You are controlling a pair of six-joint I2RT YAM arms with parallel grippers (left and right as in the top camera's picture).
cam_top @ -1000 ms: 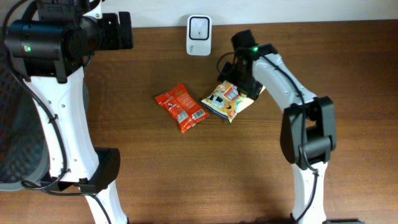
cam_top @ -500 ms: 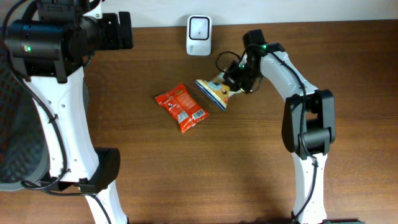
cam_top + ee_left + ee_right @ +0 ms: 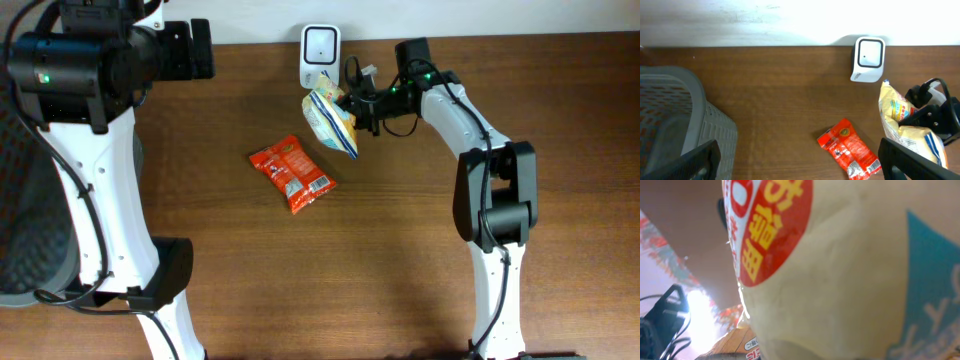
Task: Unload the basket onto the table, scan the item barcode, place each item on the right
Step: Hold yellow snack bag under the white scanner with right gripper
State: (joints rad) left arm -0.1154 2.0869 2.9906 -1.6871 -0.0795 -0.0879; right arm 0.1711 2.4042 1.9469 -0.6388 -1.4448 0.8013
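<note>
Our right gripper [image 3: 358,108] is squeezed tight on the yellow snack bag [image 3: 330,122] and holds it up off the table [image 3: 400,260]. Just past the bag from that gripper stands the white scanner [image 3: 320,43], at the table's back edge. Our left gripper [image 3: 799,145] is spread wide with nothing in it. The grey basket [image 3: 675,120] sits to its left, and we see only part of its inside. The red snack bag [image 3: 292,173] lies flat, apart from the right gripper, with bare wood around it.
</note>
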